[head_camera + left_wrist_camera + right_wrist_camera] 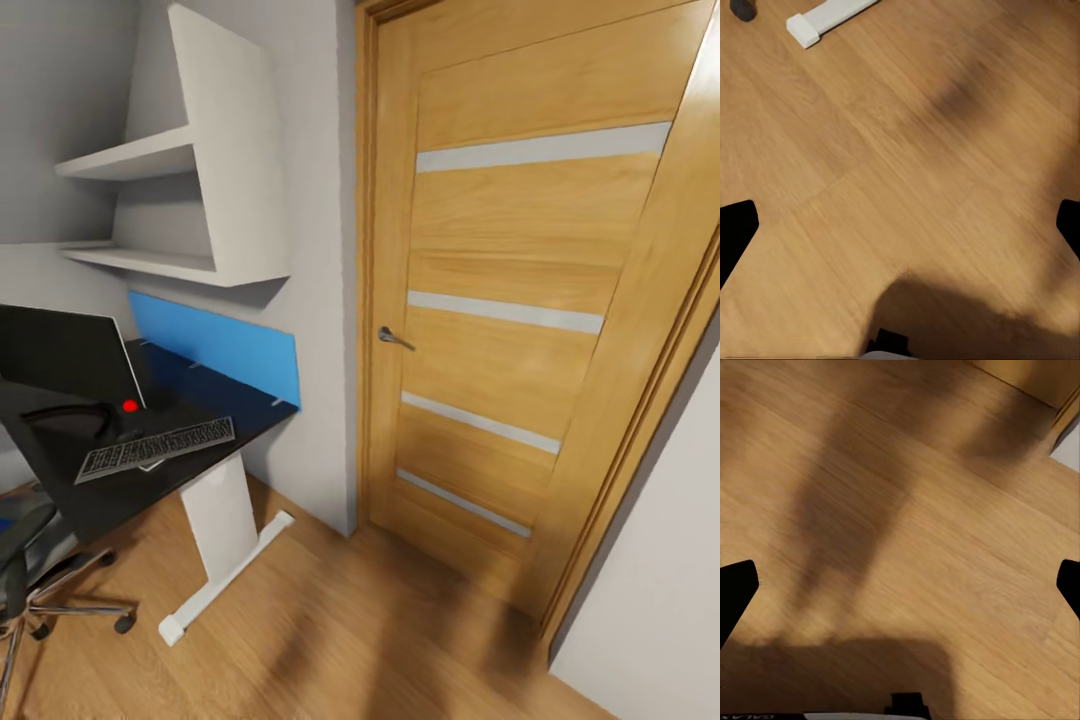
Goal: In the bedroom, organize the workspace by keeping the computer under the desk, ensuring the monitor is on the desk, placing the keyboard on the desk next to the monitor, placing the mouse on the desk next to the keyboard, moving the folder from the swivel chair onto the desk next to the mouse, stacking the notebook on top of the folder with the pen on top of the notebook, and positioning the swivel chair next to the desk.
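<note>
The keyboard [155, 449] lies on the desk [110, 500] before the monitor [65, 355], the swivel chair [40, 575] at the desk's left.

Even, soft rendered light, wooden floor [380, 640] brightly lit, broad blurred shadows cast across it in both wrist views, darkest toward 6 o'clock, door [520, 300] lines bowed by wide-angle distortion toward 3 o'clock, slight softness throughout, glare seen on the door's upper right.

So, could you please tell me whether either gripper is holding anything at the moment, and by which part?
Nothing is held: the left gripper and right gripper are both open over bare wooden floor.
</note>
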